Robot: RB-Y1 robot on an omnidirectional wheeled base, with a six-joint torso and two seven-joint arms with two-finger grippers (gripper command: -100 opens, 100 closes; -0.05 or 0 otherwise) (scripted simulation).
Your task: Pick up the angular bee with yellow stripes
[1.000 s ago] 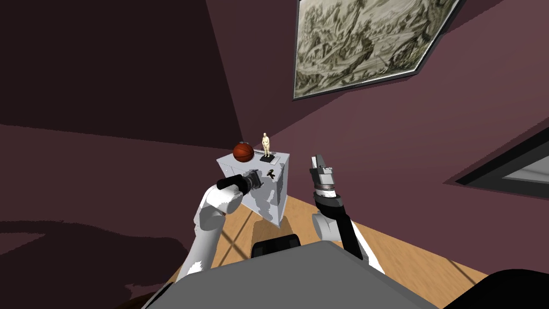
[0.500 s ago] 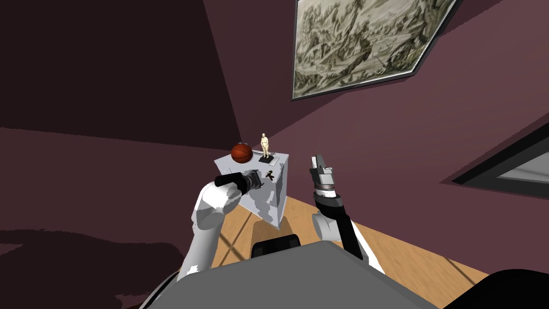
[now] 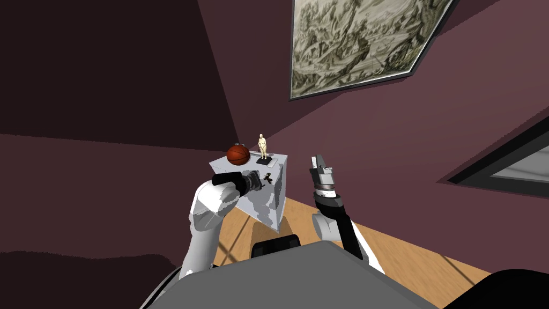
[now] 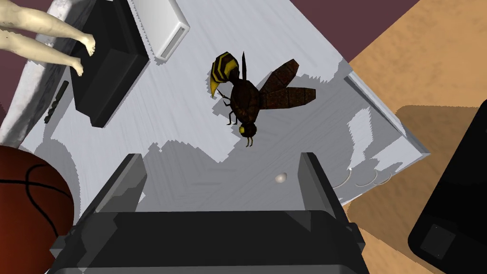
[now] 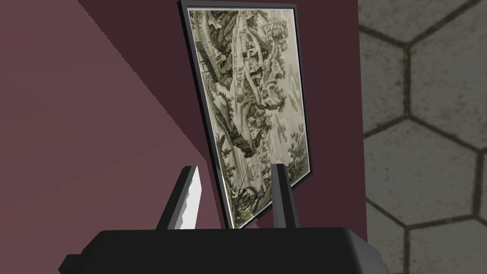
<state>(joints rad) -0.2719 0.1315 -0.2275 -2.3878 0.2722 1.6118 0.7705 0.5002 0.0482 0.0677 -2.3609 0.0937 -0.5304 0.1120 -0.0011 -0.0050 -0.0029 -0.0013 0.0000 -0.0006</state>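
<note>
While left jaws stand wide before the bee [image 4: 247,100], its white cabinet [image 4: 285,47] sits beside maroon walls [image 3: 375,139]

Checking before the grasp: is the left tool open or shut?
Open: on the left tool, the fingers stand wide apart; the bee lies beyond them, untouched.

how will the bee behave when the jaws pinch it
Probably stiff: the bee looks faceted and hard. Its thin legs and spread wings look fragile, so a central grip seems safer. Lying on its side, it may skid on the white top if nudged.
</note>
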